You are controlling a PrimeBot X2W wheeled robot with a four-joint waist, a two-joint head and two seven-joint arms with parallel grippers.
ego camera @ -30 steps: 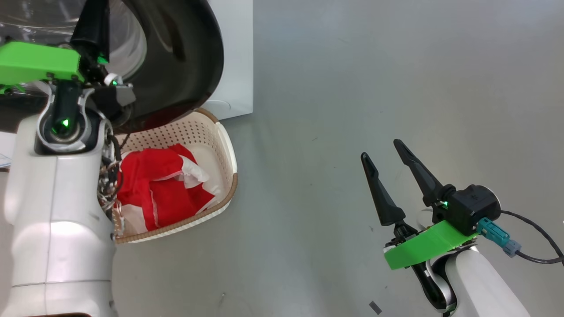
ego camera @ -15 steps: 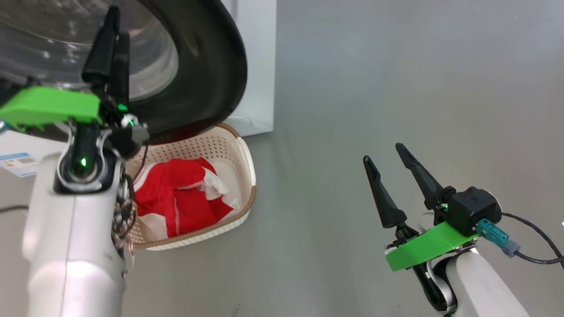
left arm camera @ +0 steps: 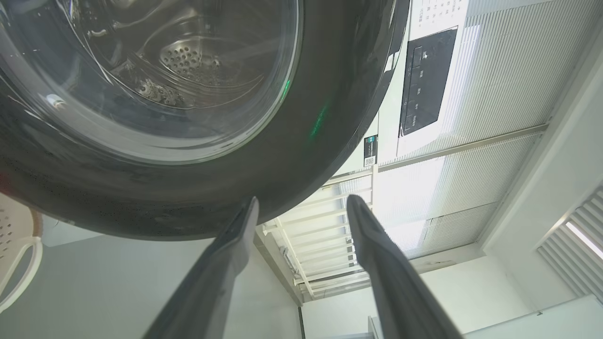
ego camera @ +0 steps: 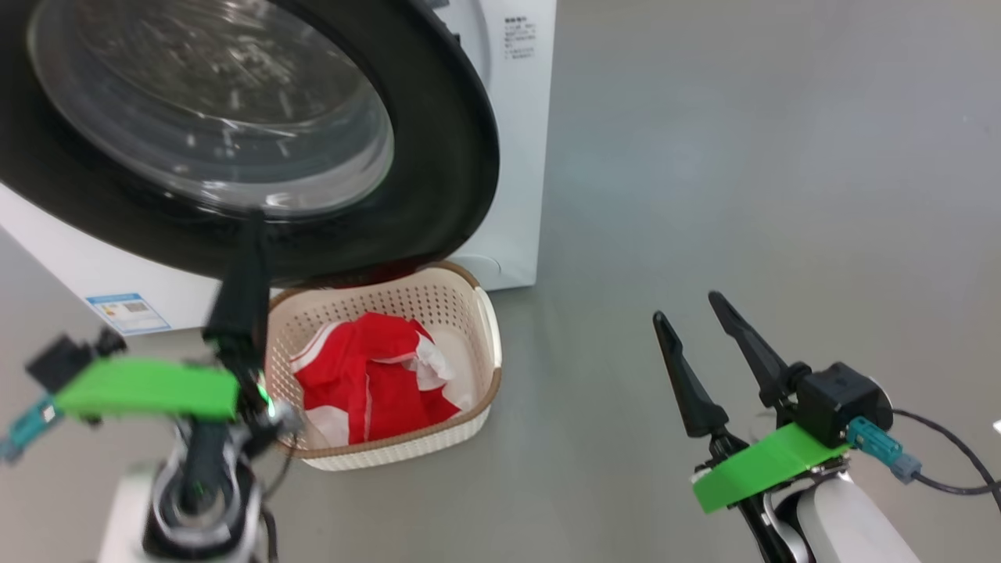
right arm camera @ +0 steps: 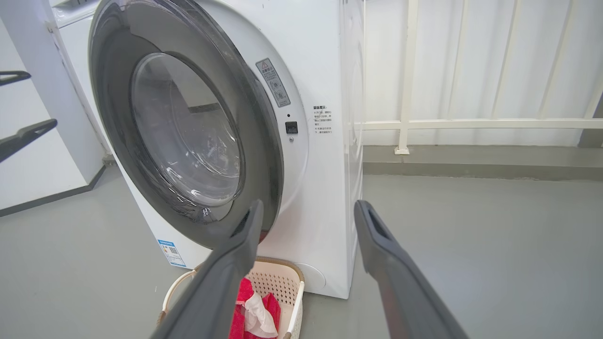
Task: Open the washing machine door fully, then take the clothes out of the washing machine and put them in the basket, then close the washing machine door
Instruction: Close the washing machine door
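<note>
Head view looks down on the round glossy black-rimmed glass door and cream perforated plastic basket. Left wrist view looks up, door close beyond the left gripper; right wrist view faces both from farther back.

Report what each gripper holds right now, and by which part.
Nothing is held. The left gripper is open close to the washing machine door, with nothing in it; the right gripper is open above the floor.

White arms, green plates, dark jaws
Right arm: glossy white shell, bright green plate under a black wrist block, and two long tapered black fingers; a teal plug trails a black cable. The left arm carries the same green plate.
</note>
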